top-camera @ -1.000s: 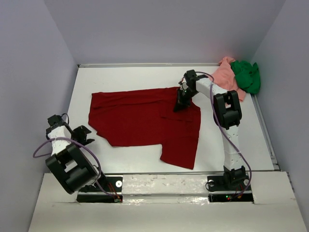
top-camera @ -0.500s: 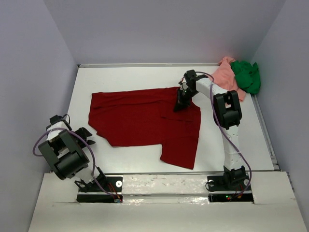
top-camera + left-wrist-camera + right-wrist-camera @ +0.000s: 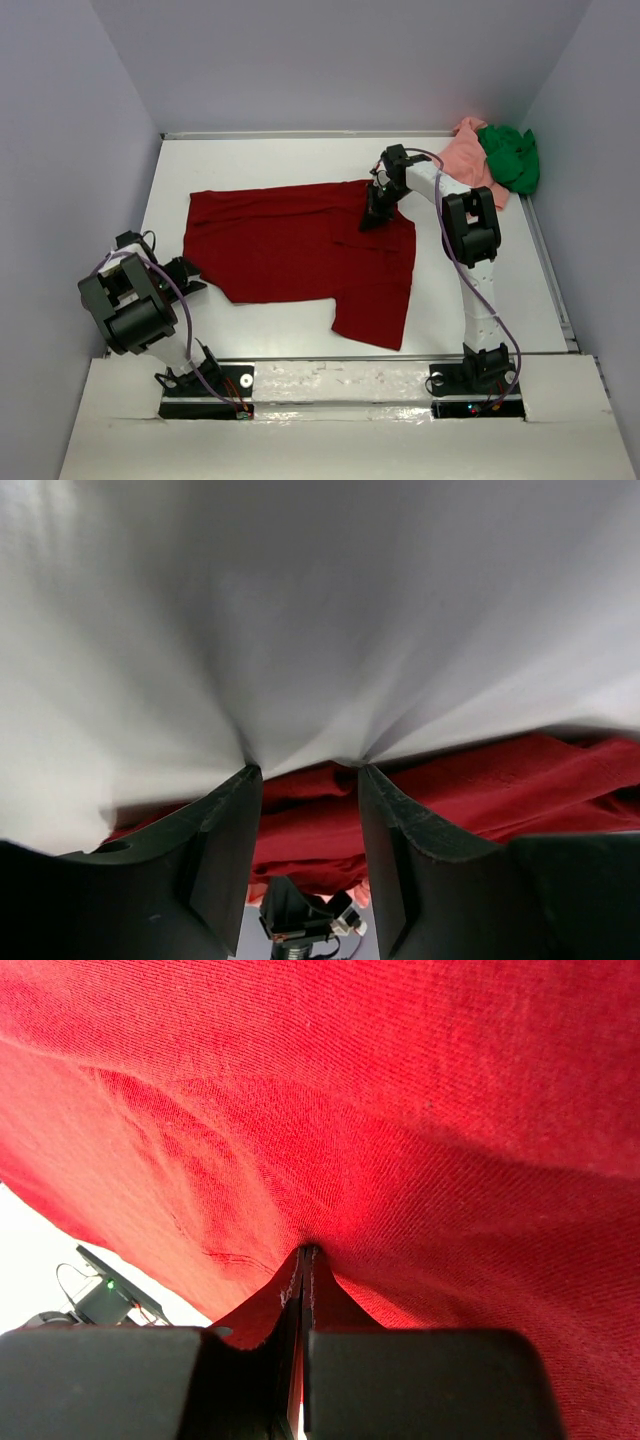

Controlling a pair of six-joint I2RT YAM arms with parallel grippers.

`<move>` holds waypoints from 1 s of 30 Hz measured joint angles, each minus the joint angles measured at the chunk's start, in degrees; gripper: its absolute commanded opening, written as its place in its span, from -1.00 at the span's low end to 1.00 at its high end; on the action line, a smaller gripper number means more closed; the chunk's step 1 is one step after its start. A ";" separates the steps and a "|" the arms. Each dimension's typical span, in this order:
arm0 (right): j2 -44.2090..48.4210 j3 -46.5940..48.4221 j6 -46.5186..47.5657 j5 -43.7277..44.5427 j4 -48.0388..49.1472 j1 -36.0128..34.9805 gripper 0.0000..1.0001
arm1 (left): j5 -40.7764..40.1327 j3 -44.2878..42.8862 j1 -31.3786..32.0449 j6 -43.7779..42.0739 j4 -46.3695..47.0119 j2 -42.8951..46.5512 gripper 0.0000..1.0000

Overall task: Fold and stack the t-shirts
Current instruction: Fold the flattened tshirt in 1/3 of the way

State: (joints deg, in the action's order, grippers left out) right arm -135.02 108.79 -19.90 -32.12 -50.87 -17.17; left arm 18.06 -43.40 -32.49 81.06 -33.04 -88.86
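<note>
The dark red t-shirt (image 3: 300, 245) lies spread out flat on the white table (image 3: 250, 160). My right gripper (image 3: 372, 216) is down on its upper right part, jaws shut and pinching a small pucker of the red cloth (image 3: 400, 1110) at the tips (image 3: 305, 1252). My left gripper (image 3: 186, 277) is low at the shirt's left lower edge. In the left wrist view it (image 3: 306, 772) stands open, tips against the table, red cloth (image 3: 310, 820) just beyond the gap and nothing held. The salmon pink t-shirt (image 3: 466, 158) and the bright green t-shirt (image 3: 510, 155) lie bunched at the far right corner.
Grey walls close the table in on the left, back and right. The left arm's elbow (image 3: 130, 310) stands near the left wall. The right arm (image 3: 470, 230) reaches across the table's right side. A white ledge (image 3: 340, 385) runs along the near edge by both bases.
The left arm has swung its elbow toward the left wall and its gripper has edged right, up to the red shirt's left edge. The right arm and the shirts have not moved.
</note>
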 measured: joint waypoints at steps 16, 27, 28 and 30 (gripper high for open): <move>0.20 -0.11 0.00 0.52 -0.11 0.33 -1.00 | 2.19 -2.54 2.14 1.22 2.10 -3.15 -1.00; 0.22 -0.11 0.00 0.63 -0.11 0.33 -1.00 | 0.13 -6.29 1.66 -1.66 -4.39 -2.69 -1.00; 0.22 -0.11 0.00 0.63 -0.11 0.33 -1.00 | -0.26 -7.08 1.20 -2.21 -5.73 -1.86 -1.00; 0.22 -0.11 0.00 0.63 -0.11 0.33 -1.00 | -0.68 -7.69 0.20 -3.04 -7.32 -0.13 -1.00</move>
State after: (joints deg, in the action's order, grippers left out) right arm -134.80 108.68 -19.90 -31.48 -50.98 -16.84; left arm 17.39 -51.09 -32.29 78.02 -40.36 -88.99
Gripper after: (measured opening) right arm 0.011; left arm 0.025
